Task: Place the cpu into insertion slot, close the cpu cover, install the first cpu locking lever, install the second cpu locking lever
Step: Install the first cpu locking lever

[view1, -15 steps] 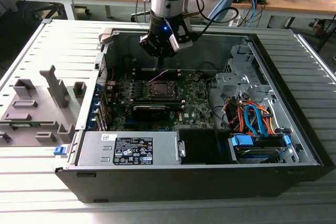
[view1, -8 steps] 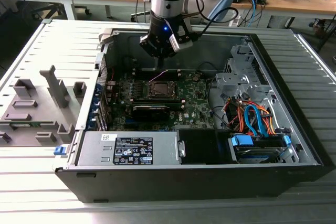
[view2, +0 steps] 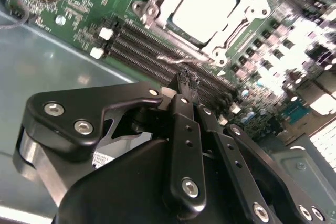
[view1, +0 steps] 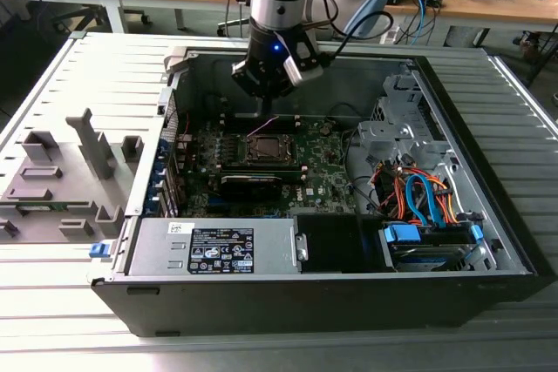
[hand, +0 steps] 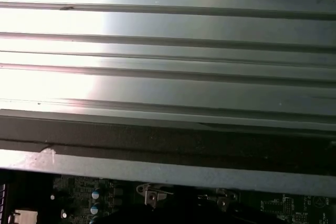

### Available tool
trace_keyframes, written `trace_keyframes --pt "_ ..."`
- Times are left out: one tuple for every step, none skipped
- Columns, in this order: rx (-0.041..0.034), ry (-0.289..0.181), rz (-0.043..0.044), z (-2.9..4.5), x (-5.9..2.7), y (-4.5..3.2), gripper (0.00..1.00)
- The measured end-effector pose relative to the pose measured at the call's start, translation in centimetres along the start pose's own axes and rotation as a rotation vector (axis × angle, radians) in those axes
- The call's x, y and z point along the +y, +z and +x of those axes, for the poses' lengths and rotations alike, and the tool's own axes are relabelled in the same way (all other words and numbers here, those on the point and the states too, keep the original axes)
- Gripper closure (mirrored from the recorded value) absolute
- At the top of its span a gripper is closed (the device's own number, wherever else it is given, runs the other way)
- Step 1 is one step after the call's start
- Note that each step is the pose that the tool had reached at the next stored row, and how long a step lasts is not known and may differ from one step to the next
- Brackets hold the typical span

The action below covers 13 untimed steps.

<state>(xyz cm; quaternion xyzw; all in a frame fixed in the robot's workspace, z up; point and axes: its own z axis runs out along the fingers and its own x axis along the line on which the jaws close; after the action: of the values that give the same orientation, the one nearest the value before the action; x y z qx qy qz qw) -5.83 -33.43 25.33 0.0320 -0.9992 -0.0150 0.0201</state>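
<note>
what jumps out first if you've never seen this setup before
The open computer case on the ribbed table, with the robot arm reaching down into it, draws the eye first; the gripper hangs just above the motherboard. In the second wrist view the pale silvery cpu sits in its socket with the metal cpu cover framing it, and the gripper points at the memory slots beside it. Orange and blue cables stand out on the exterior view's right.

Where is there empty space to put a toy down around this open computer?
The ribbed grey metal table is bare in front of the black computer case and along the exterior view's right. The exterior view's left holds a grey plastic fixture. Inside, the green motherboard and orange and blue cables are crowded, with the black claw above.
</note>
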Motion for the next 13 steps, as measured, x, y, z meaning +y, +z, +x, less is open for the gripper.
trace_keyframes --pt "0.0015 0.001 0.0241 0.00 0.00 0.02 0.89" --pt "0.0022 0.002 0.0359 0.00 0.00 0.03 0.89" --pt "0.0023 0.002 0.0392 0.00 0.00 0.05 0.89" --pt "0.0026 0.002 0.0397 0.00 0.00 0.05 0.89" --pt "0.0026 0.002 0.0399 0.00 0.00 0.06 0.89" --pt "0.0025 0.002 0.0397 -0.01 0.01 0.08 0.89" --pt "0.0024 0.002 0.0393 -0.01 0.02 0.13 0.89" --pt "0.0024 0.002 0.0388 -0.01 0.02 0.15 0.89" --pt "0.0024 0.002 0.0374 -0.01 0.03 0.21 0.89" --pt "0.0022 0.001 0.0365 -0.01 0.04 0.25 0.89" --pt "0.0023 0.001 0.0357 -0.01 0.07 0.30 0.89" --pt "0.0023 0.001 0.0354 -0.02 0.11 0.37 0.89" --pt "0.0023 0.000 0.0354 -0.03 0.14 0.44 0.89"
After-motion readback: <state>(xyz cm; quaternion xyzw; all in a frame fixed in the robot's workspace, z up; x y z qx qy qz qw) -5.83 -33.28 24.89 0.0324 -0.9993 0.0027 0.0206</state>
